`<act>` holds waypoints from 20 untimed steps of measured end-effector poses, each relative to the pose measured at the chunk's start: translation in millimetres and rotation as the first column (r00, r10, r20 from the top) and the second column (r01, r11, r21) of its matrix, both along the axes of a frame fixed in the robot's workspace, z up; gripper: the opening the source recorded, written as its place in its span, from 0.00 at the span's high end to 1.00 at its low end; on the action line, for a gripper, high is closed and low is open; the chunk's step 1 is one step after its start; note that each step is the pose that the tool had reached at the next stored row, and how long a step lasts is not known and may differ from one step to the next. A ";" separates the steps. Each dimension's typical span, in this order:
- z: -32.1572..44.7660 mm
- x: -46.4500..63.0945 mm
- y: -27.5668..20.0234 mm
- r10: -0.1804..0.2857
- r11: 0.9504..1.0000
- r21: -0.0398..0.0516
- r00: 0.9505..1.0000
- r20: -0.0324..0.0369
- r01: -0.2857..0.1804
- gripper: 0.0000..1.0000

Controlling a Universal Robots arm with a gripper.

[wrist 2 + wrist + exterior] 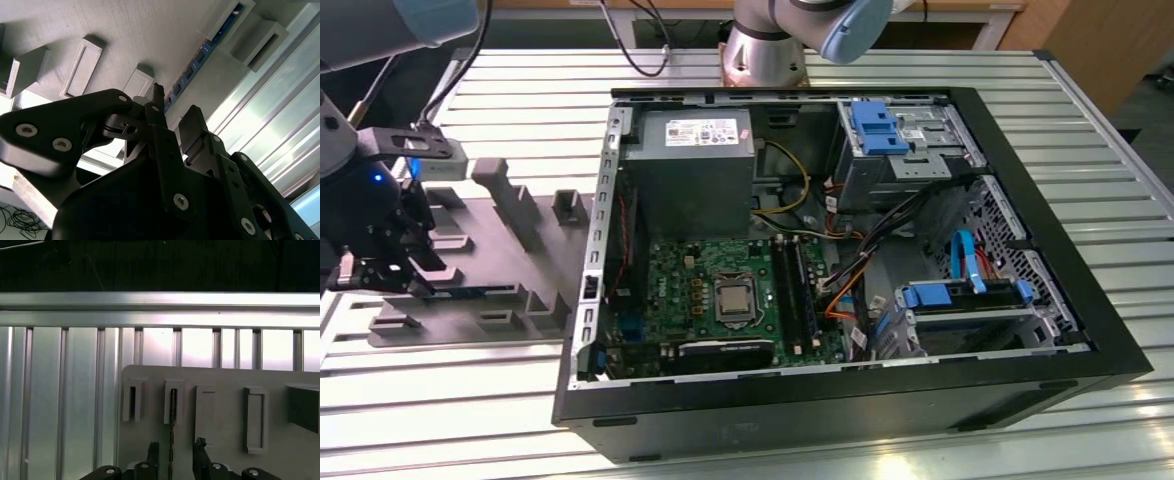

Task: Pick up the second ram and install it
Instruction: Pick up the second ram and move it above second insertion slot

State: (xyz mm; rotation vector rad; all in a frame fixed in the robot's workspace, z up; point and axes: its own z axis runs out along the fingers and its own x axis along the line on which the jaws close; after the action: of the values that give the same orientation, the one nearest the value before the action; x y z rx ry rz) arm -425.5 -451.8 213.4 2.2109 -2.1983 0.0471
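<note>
Grey plastic tray (470,240) with raised blocks is lying on the slatted aluminium table (454,400), to the exterior view's left of an open black computer case (854,410). The arm's black two-fingered gripper (408,272) is hovering low over the end of the tray farthest from the case.

The second ram (480,292), a long, narrow blue-green circuit-board stick, is sitting in the tray's holders. It is running along the tray's edge that is lowest in the exterior view, with one end pointing toward the case and the other reaching under the gripper.

In the first wrist view the second ram (172,412) is showing edge-on as a thin dark line. It is passing through one of the slotted blocks of the tray (280,455) and running down between the two fingertips (200,446) of the gripper (175,450). A strip of grey tray is showing between the stick and each finger, so the jaws are standing apart, straddling the stick on both sides and clamping nothing.

In the second wrist view the gripper (174,107) is filling the foreground. The second ram (200,54) is stretching diagonally away from its fingers as a blue edge dotted with dark chips, passing between two grey blocks of the tray (125,30).

A large square green motherboard (720,290) is lying flat inside the case, well apart from the stick.
</note>
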 end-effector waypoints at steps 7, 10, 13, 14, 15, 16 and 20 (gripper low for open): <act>-9.6 -0.1 0.0 0.000 1.000 0.000 1.000 0.014 0.000 0.60; -13.6 0.0 0.0 0.000 1.000 0.000 1.000 0.021 0.000 0.60; -17.1 -0.1 0.0 0.000 1.000 0.000 1.000 0.026 0.000 0.60; -17.6 -0.1 -0.1 0.000 1.000 0.000 1.000 0.026 0.000 0.60; -17.6 -0.1 -0.1 0.000 1.000 0.000 1.000 0.026 0.000 0.60; -17.5 -0.1 -0.1 0.000 1.000 0.000 1.000 0.026 0.000 0.60; -17.7 0.0 -0.1 0.000 1.000 0.000 1.000 0.026 0.000 0.60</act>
State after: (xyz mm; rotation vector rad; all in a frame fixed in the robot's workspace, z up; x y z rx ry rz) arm -425.5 -451.9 195.7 2.2231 -2.2116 0.0769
